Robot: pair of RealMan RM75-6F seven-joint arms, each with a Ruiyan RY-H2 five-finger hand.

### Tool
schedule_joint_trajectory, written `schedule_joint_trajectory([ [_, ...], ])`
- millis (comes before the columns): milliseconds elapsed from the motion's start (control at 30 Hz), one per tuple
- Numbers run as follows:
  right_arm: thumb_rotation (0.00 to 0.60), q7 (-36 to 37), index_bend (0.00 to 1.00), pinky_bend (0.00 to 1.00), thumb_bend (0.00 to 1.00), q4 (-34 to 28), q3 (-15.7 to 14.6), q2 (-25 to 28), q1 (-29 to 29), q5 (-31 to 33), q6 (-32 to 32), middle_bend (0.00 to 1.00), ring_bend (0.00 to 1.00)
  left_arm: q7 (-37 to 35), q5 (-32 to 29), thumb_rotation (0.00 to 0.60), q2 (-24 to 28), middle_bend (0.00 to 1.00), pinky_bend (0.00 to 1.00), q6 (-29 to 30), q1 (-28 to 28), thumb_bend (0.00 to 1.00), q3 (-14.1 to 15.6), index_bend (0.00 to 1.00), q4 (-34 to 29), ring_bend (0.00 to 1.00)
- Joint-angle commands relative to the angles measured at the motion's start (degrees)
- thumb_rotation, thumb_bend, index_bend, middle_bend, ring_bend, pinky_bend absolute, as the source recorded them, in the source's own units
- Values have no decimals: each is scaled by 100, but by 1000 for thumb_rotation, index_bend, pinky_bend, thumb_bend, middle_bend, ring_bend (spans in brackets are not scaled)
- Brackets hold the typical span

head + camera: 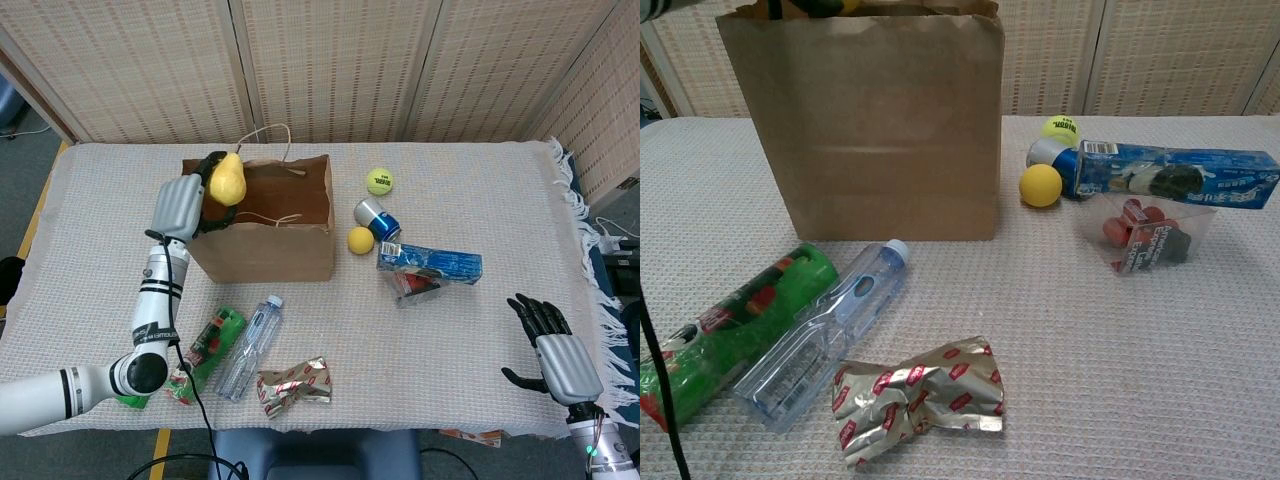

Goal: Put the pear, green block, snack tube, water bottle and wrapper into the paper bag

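Pear, firm, smooth and likely slippery, sits gripped around its belly in the left hand, poised over the paper bag's open left corner. Right hand hangs empty, fingers spread, far right of the bag.

The left robot hand has a grey ribbed back and black fingers, on a white arm with black bands and a thin black cable. The right robot hand looks alike.
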Motion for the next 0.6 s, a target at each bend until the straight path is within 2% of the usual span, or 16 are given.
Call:
schedule_joint_trajectory([
  [33, 600, 63, 0, 0, 62, -31, -6, 37, 3, 14, -23, 0, 0, 162, 1, 600, -149, 141, 322, -94, -195, 483, 121, 236, 176, 126],
  [100, 600, 87, 0, 0, 62, -39, -10, 58, 3, 4, -21, 0, 0, 166, 39, 600, -185, 23, 204, -85, -255, 438, 136, 132, 248, 19],
  [167, 600, 88, 0, 0, 62, -39, -17, 64, 0, -6, -18, 0, 0, 131, 85, 600, -196, 0, 146, -69, -282, 418, 133, 70, 286, 0],
  [267, 600, 76, 0, 0, 62, -41, -23, 66, 0, -16, -19, 0, 0, 80, 113, 600, -179, 0, 120, -15, -298, 409, 108, 36, 268, 0],
  [600, 600, 1, 0, 0, 62, -23, -30, 35, -22, -24, 20, 0, 0, -45, 149, 600, 203, 0, 112, 210, -61, 404, 145, 27, -282, 0],
])
